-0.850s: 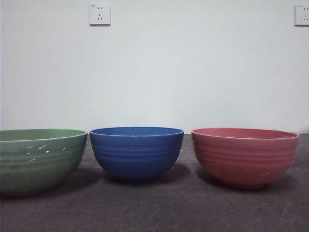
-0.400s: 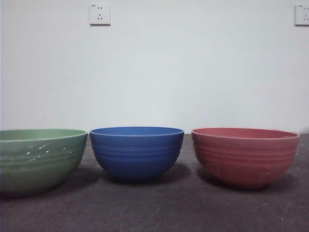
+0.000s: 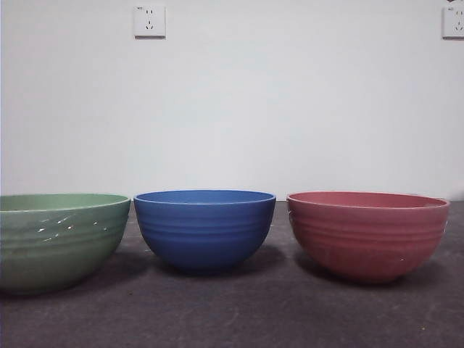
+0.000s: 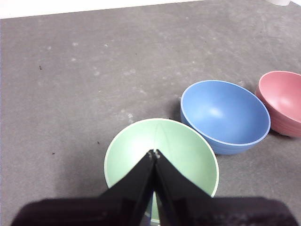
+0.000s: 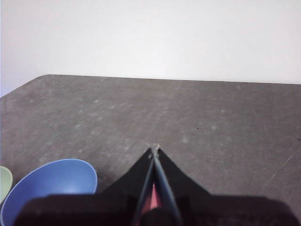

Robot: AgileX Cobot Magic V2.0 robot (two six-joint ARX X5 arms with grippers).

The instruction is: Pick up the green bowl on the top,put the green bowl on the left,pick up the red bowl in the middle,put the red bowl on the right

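Observation:
Three ribbed bowls stand in a row on the dark table. The green bowl (image 3: 58, 239) is at the left, the blue bowl (image 3: 205, 228) in the middle, the red bowl (image 3: 367, 233) at the right, each apart from the others. My left gripper (image 4: 154, 154) is shut and empty, high above the green bowl (image 4: 178, 146); the blue bowl (image 4: 225, 113) and the red bowl (image 4: 284, 99) lie beyond it. My right gripper (image 5: 154, 149) is shut and empty above the table, with a sliver of pinkish red showing under its jaws and the blue bowl (image 5: 51, 186) to one side.
The grey table (image 3: 239, 312) stretches in front of the bowls. A white wall with two sockets (image 3: 149, 21) stands behind. Neither arm shows in the front view.

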